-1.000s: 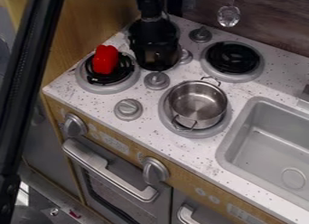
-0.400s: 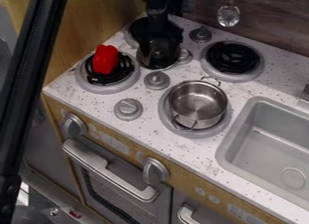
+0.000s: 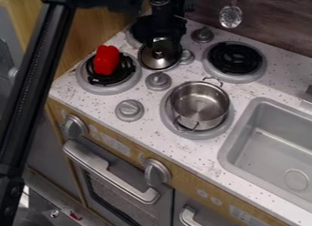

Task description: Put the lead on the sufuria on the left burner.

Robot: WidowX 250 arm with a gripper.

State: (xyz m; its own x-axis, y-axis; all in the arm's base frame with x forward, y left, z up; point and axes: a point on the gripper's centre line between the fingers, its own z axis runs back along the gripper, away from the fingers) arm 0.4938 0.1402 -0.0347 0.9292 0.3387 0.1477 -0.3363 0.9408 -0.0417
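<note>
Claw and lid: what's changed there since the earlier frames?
The claw has drawn back toward the top of the view, uncovering more of the lid. Whether it grips the lid, I can't tell. The metal pot and the red pepper have stayed where they were.

Red pepper (image 3: 106, 60) at left; grey sink (image 3: 227, 145) at right; utensil (image 3: 231, 16) hanging above; oven handle (image 3: 92, 163) below.

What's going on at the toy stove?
The robot's claw is right over the metal lid, near the back-left burner; can't tell whether it's gripping. The pot sits uncovered on the front-right burner. A red pepper rests on the front-left burner.
</note>
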